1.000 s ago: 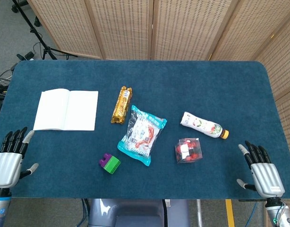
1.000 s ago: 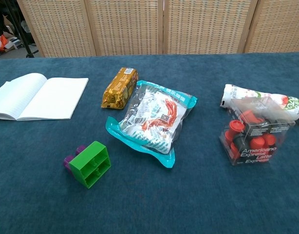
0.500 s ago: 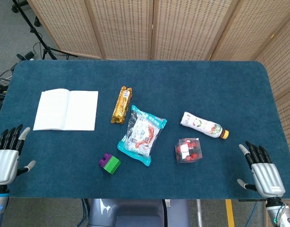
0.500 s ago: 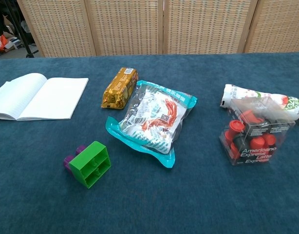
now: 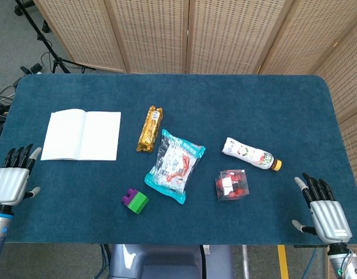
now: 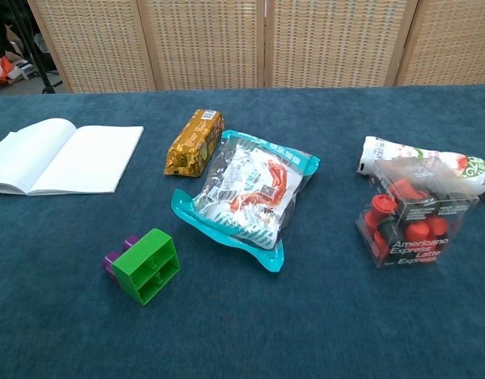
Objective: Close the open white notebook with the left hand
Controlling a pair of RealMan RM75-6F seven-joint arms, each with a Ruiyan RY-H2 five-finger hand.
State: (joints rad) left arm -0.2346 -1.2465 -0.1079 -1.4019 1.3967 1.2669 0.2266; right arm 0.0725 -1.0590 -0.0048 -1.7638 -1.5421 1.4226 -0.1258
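The white notebook (image 5: 82, 135) lies open and flat on the blue table (image 5: 225, 104), at its left side; the chest view shows the notebook (image 6: 65, 158) at the far left with both pages up. My left hand (image 5: 11, 182) hovers at the table's front left corner, below and left of the notebook, fingers spread and holding nothing. My right hand (image 5: 325, 213) is at the front right corner, fingers apart and empty. Neither hand shows in the chest view.
Right of the notebook lie a golden snack bar (image 5: 149, 128) and a teal-edged snack bag (image 5: 175, 165). A green and purple block (image 5: 135, 201) sits near the front edge. A clear box of red capsules (image 5: 232, 185) and a white bottle (image 5: 250, 153) lie to the right.
My left hand has drifted slightly down and toward the notebook, staying at the table's left front corner. The notebook and right hand have not moved.
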